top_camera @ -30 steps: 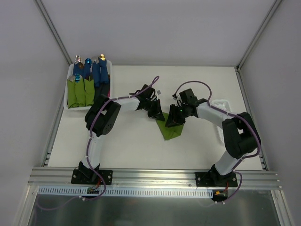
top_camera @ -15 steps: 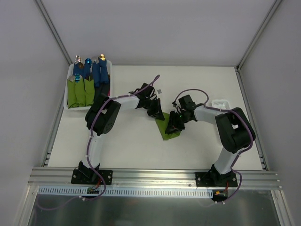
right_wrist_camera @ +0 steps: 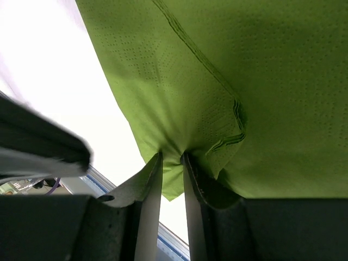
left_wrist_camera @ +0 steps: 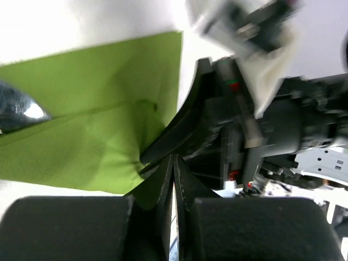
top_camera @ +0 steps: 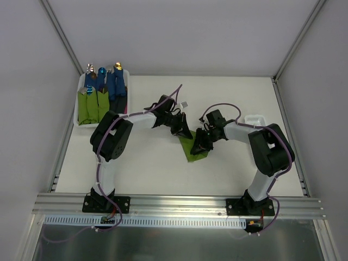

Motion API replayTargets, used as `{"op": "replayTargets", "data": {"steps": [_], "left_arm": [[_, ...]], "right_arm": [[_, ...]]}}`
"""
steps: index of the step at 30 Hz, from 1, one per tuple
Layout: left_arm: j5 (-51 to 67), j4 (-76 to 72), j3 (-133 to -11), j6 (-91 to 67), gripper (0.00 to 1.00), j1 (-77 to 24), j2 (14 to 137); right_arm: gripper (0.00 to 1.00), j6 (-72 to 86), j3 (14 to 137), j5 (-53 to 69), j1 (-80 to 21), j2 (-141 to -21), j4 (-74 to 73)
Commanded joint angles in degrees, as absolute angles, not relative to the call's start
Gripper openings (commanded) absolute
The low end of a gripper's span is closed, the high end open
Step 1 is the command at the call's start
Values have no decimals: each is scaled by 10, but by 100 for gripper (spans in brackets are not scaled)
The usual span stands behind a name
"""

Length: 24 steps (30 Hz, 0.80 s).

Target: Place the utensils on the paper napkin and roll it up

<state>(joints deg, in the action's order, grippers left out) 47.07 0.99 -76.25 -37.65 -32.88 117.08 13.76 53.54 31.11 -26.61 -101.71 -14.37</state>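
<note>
The paper napkin (top_camera: 191, 153) lies mid-bench (top_camera: 152, 163), folded over, and both arms have met at it. Its long line runs slantwise, from the far left down toward the near right.

The left tool (left_wrist_camera: 173, 163) sits at the far-left tip. Its fingers are pressed together above the napkin, with no paper between them. The right tool (right_wrist_camera: 171, 157) is on the opposite, right-hand side. Its fingers are nearly closed and a bunched fold of the napkin is caught between them.

A silver utensil head (left_wrist_camera: 19, 111) peeps out from under the fold on the side away from the right tool, so the cutlery lies along that slant.

Any rolling, I'd judge, has to go across that line. The right tool is right on the sheet, nearer than the left one, which is raised above it.
</note>
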Motion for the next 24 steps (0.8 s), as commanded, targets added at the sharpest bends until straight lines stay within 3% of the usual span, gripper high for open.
{"op": "replayTargets", "data": {"steps": [1,8,24], "left_arm": [[498,-54,-721,-435,0,-320,1168],[451,-143,-657,-483,0,-312,1182],[413,-121,-654,-481,0,-298,1231]], "right_arm": [[25,131,520,258,-269,-1041,-151],[25,133,520,257,-269,-1044,-151],[27,139,534,253,-268,-1035,-158]]}}
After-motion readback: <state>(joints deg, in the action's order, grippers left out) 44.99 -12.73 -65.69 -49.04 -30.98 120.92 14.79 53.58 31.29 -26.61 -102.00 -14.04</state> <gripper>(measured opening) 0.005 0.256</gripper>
